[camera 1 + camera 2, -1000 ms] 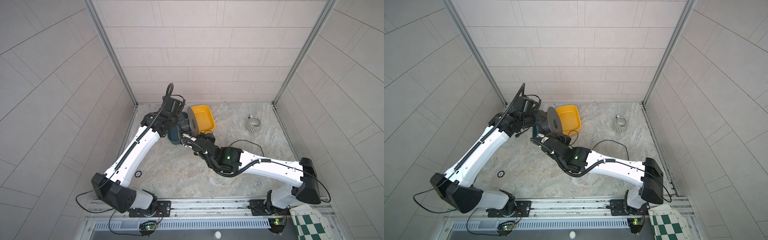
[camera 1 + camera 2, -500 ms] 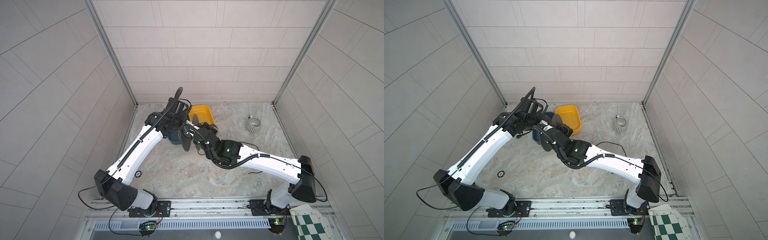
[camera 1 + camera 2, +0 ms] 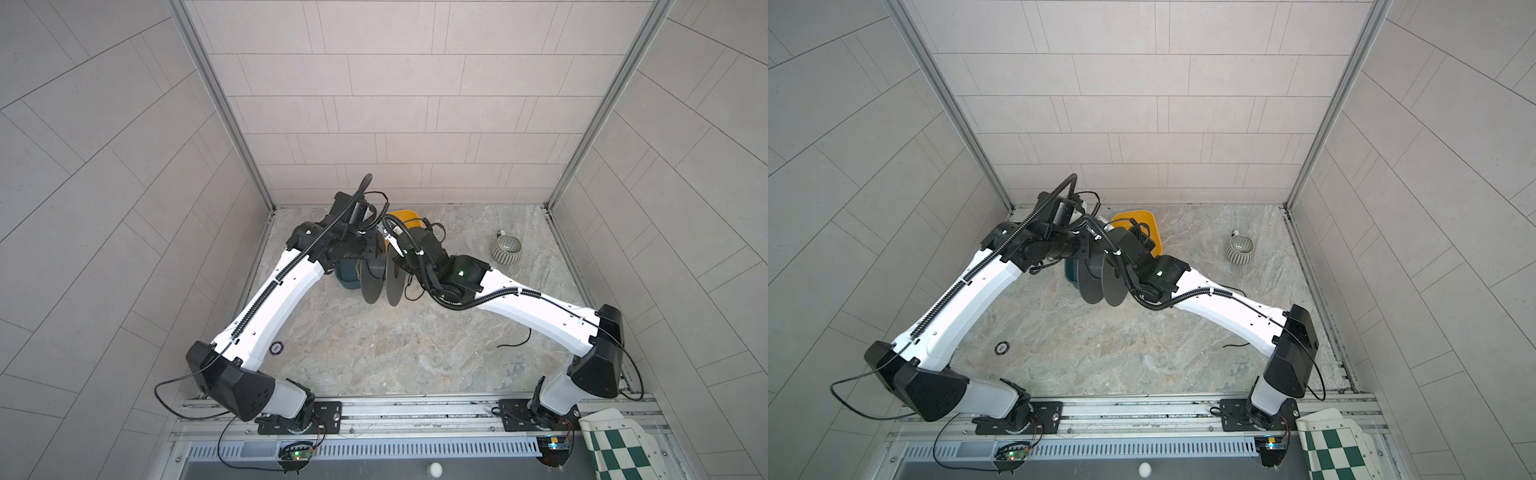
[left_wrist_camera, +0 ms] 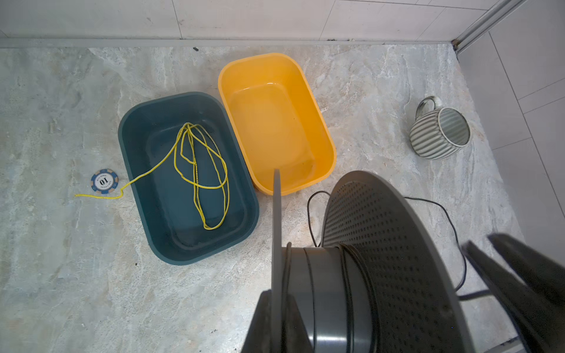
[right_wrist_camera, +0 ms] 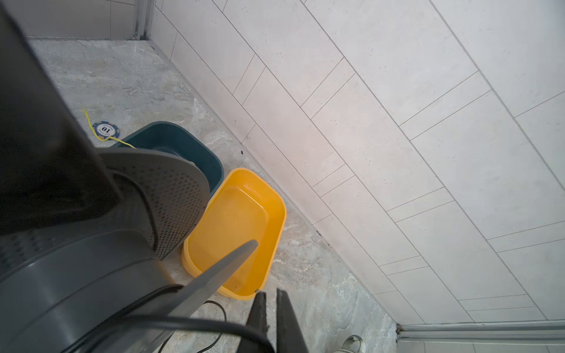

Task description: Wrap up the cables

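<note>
1. Pale matte tiled walls (image 3: pixel 415 104) are boxing in a veined, stone-look counter (image 3: pixel 374 353).
2. Up front, the left claw (image 4: pixel 276 301) is clenching the thin edge of one flange of the grey plastic spool (image 3: pixel 376 274). Both round flanges are standing upright, the inner face of one is showing a dotted perforated pattern, and the hub is looking smooth.
3. Thin black cable (image 5: pixel 198 321): a few turns are sitting on the hub, and the rest is trailing off in loose loops across the counter under the right arm.
4. Just beside the spool, the right claw (image 5: pixel 271 293) is pinching that cable, with only a thin slit showing between its dark fingers.
5. Beyond the spool, a teal rounded-rectangle tub (image 4: pixel 120 134) is holding a loose yellow cord (image 4: pixel 195 183). One end is spilling over the rim and running past a round blue poker chip (image 4: pixel 104 181).
6. Right beside the teal one, a glossy orange tub (image 4: pixel 269 122) of the same shape is sitting.
7. Well apart, near the right wall, a ribbed grey-green mug (image 4: pixel 428 137) is sitting.
</note>
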`<act>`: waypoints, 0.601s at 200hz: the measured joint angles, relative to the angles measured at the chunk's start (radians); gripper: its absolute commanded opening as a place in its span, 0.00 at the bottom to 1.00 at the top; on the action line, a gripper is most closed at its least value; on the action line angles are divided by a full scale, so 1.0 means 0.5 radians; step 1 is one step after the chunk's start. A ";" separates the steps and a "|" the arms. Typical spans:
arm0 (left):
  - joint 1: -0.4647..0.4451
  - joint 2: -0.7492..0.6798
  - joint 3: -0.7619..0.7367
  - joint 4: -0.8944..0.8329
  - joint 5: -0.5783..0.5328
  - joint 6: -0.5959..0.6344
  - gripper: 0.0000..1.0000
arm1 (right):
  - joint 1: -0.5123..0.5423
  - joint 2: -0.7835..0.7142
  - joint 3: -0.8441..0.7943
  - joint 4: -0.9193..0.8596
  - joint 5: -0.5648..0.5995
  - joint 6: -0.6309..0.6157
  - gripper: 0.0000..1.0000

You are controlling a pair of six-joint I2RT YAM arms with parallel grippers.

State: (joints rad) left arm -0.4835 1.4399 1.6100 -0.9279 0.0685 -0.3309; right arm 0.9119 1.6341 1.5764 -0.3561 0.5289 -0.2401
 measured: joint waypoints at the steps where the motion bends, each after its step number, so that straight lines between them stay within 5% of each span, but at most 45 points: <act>1: 0.000 0.000 0.000 -0.002 0.001 0.001 0.00 | -0.004 0.002 0.001 -0.002 -0.004 0.002 0.09; 74: -0.002 -0.108 0.082 -0.133 0.179 0.194 0.00 | -0.372 0.037 -0.107 -0.015 -0.314 0.287 0.19; 120: 0.040 -0.117 0.210 -0.258 0.243 0.231 0.00 | -0.526 -0.076 -0.507 0.049 -0.649 0.446 0.42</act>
State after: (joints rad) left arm -0.4637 1.3811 1.7149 -1.0569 0.1898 -0.2153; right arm 0.6491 1.5963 1.3228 -0.3317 0.2043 -0.0174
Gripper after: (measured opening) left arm 0.070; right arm 0.329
